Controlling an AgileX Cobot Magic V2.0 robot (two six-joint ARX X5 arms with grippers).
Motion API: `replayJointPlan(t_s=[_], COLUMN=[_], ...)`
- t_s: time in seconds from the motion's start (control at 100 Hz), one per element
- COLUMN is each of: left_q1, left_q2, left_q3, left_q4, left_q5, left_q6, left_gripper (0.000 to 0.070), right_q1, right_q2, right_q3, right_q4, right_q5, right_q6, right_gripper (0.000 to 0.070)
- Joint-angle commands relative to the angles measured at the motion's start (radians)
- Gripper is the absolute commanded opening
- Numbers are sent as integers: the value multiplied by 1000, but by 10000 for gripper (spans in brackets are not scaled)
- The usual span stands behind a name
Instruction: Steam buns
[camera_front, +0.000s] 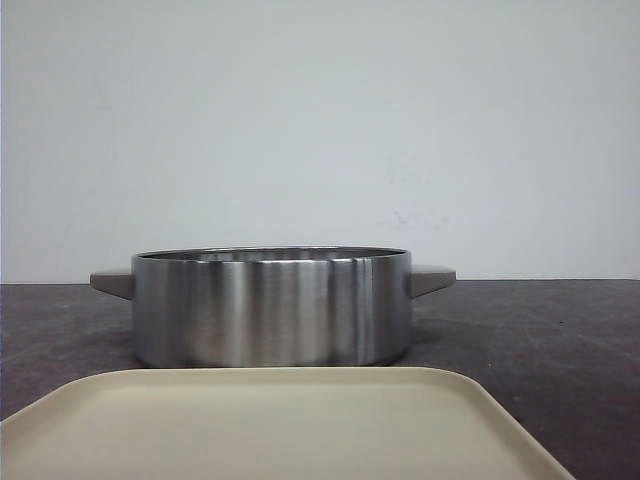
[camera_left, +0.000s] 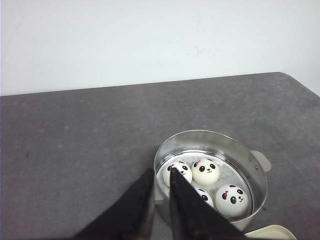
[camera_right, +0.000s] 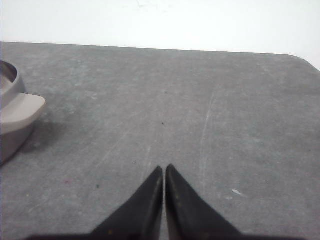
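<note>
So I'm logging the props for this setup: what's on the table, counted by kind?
Panda buns: 4, all inside the pot
Steel steamer pot: 1
Beige tray: 1
Total: 6

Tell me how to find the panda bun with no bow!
Find the steel pot on the grey table. Four buns sit inside. Yours is the left one of the two farthest from the wall; the pink bows show on the others, not on it.

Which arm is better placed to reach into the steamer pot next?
Left, probably. Its end effector hovers beside the steamer pot with the buns in view; the right end effector faces bare table past the pot's handle.
</note>
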Motion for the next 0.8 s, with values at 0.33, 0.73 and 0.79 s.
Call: replayJointPlan(t_s=[0.33, 0.73, 0.79], left_q1=[-5, 146, 203], left_q2=[4, -104, -171], left_q3=[15, -144, -282], left_q4=[11, 139, 278], left_q5=[-4, 3, 3], left_q6=[10, 101, 103], left_gripper=[17, 17, 17], right_q1=[-1, -1, -1], right_q2=[-1, -1, -1], right_q3=[-3, -3, -3], right_q4=[11, 11, 11], right_q5=[0, 0, 0], right_q6=[8, 8, 8], right_gripper=[7, 7, 7])
